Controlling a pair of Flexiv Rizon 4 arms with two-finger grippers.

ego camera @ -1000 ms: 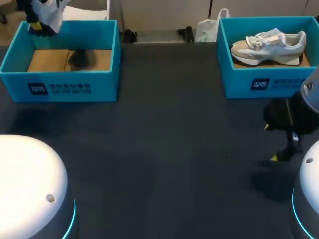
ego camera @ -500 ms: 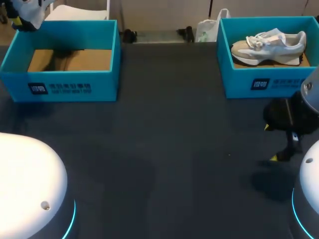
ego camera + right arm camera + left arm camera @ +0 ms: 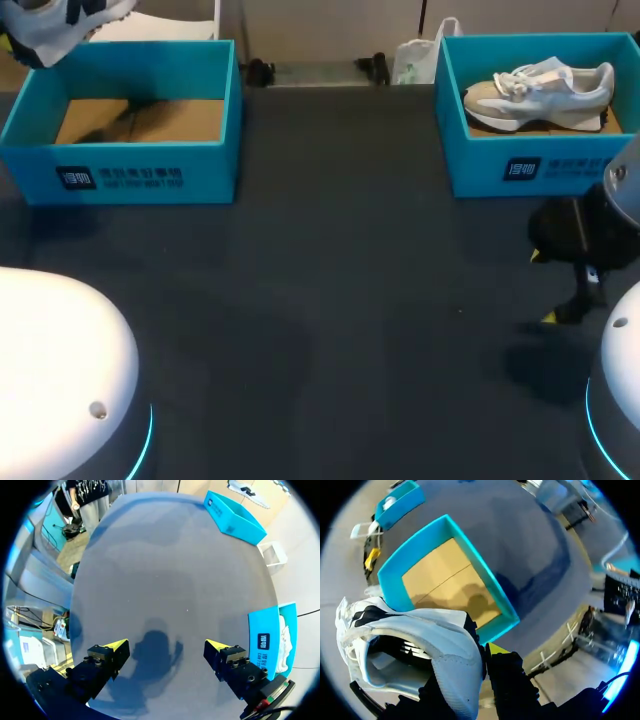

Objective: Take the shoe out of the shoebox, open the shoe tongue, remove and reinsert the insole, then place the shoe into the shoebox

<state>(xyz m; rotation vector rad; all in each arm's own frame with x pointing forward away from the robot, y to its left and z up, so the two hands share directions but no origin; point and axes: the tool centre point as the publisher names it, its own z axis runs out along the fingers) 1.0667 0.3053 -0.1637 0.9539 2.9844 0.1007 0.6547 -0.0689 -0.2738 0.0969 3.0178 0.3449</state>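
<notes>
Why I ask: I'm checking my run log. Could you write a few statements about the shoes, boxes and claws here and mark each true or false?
1. The left claw grips a white shoe, lifted out of the left box. True.
2. A second shoe lies inside the left box. False: only its bare cardboard floor shows.
3. The right claw is shut on the beige shoe. False: it is open and empty over the dark table.
4. The beige shoe lies inside the right box. True.
</notes>
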